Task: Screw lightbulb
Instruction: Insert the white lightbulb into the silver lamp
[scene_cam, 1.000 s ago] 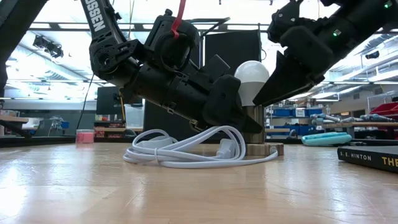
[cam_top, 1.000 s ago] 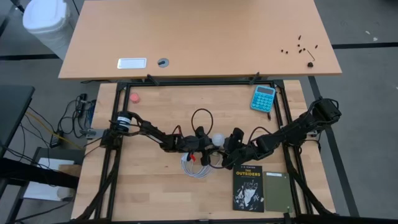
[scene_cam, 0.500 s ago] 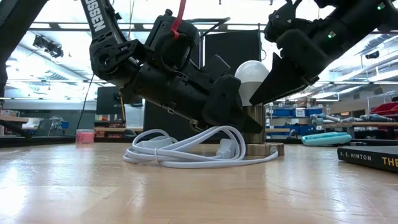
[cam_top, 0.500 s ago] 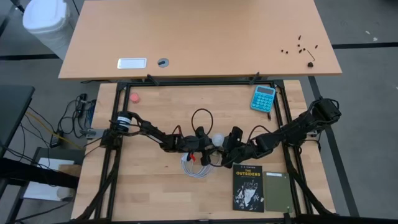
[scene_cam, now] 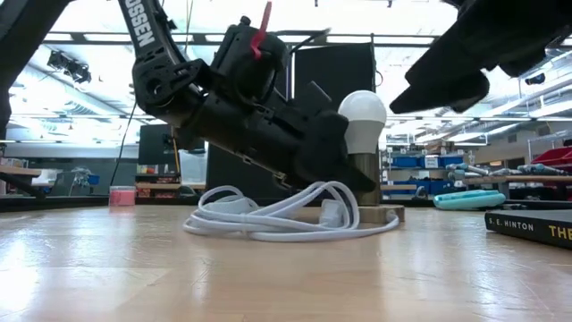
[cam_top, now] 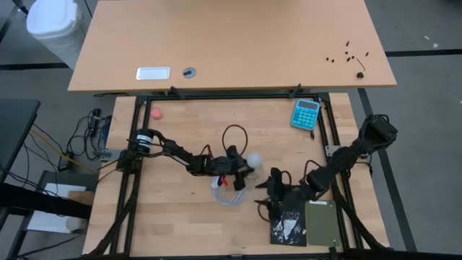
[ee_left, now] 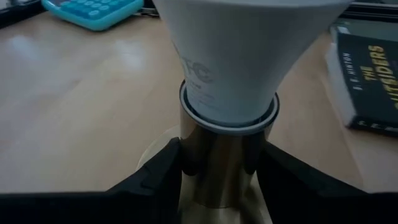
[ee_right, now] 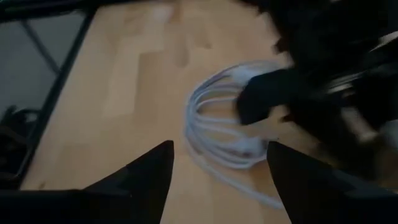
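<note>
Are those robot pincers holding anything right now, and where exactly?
The left pincer clamps the metal socket just below the lightbulb. The right pincer is empty, over the book.

1. Bright, even light is falling on the wooden table [cam_top: 180, 217] from above, making only soft, small shadows.
2. In the low view, ceiling lights are glaring behind the dark arms, turning them almost black.
3. The lightbulb [scene_cam: 362, 116] is looking sharp there, but the near tabletop is blurring.
4. The right wrist view is smearing, and the white cable [ee_right: 214, 134] is looking fuzzy.
</note>
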Action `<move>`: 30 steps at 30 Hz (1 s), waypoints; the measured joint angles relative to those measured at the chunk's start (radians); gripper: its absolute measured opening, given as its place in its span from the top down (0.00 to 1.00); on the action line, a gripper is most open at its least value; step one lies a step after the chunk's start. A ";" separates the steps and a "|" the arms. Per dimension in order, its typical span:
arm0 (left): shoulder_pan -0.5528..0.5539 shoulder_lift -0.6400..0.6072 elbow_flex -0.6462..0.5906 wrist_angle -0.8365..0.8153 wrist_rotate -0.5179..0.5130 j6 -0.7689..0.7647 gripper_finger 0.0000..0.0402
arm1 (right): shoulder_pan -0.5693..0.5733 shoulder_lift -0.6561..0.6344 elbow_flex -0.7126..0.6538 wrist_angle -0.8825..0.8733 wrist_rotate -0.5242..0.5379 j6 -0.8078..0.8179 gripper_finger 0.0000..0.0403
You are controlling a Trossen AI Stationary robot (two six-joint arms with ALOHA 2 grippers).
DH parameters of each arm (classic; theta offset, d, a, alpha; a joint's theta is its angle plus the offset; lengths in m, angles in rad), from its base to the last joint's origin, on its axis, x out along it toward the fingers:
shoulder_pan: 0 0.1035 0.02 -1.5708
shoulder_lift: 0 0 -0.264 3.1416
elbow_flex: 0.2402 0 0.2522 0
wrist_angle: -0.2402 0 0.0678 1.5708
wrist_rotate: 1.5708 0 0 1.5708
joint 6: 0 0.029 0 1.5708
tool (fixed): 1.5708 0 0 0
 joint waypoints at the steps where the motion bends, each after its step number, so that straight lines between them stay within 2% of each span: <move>1: 0.000 0.000 0.000 -0.001 0.006 0.001 0.54 | 0.009 -0.001 0.000 -0.006 0.052 0.009 0.34; 4: 0.002 0.000 0.000 0.000 0.015 0.001 0.54 | 0.005 -0.001 0.000 -0.113 0.149 0.083 0.36; 7: 0.002 0.000 0.000 0.000 0.017 0.001 0.54 | -0.044 -0.001 0.000 -0.206 0.176 0.175 0.37; 16: 0.002 -0.001 0.000 -0.002 0.054 0.011 0.54 | -0.138 -0.001 -0.010 -0.257 0.094 0.106 0.35; 21: 0.002 -0.001 0.000 -0.002 0.101 0.031 0.54 | -0.119 -0.047 -0.126 -0.222 0.084 0.164 0.32; 24: 0.002 -0.001 0.000 -0.001 0.136 0.043 0.54 | -0.070 -0.091 -0.265 -0.045 0.132 0.195 0.32; 27: 0.002 -0.001 0.000 -0.001 0.169 0.067 0.54 | -0.026 -0.110 -0.437 0.336 0.192 0.155 0.32; 30: 0.002 -0.001 0.000 0.002 0.200 0.090 0.54 | -0.008 -0.081 -0.551 0.694 0.206 0.064 0.32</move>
